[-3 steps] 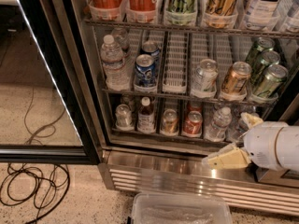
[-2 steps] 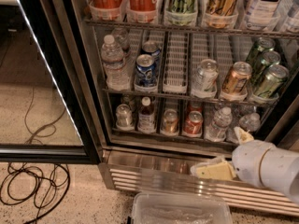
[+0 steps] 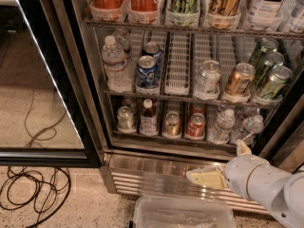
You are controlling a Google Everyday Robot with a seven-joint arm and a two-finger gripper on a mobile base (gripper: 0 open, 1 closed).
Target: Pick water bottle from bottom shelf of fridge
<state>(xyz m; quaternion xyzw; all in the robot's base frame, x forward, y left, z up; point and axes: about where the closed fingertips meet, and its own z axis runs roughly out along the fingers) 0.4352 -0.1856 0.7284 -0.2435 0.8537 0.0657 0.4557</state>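
Note:
The fridge point(image 3: 156, 180) stands open, with its black-framed glass door point(image 3: 45, 84) swung out to the left. On the bottom shelf point(image 3: 166, 143), two small clear water bottles with white caps stand in the right lanes, one point(image 3: 221, 125) just left of the other point(image 3: 250, 127). My gripper point(image 3: 217, 161) is at the lower right in front of the steel base, below and just in front of these bottles. It is open and empty. One cream finger point(image 3: 206, 178) points left and the other point(image 3: 243, 148) points up toward the right bottle.
Left of the water bottles on the bottom shelf stand cans point(image 3: 194, 126) and a white-capped bottle of dark liquid point(image 3: 148, 118). A taller clear bottle point(image 3: 115, 63) and more cans stand on the rack above. A clear plastic bin point(image 3: 183, 215) sits on the floor below. Cables point(image 3: 33, 189) lie at left.
My gripper has moved left and slightly down along the fridge base, from beside the right water bottle to below the shelf lip. The bottles have not moved.

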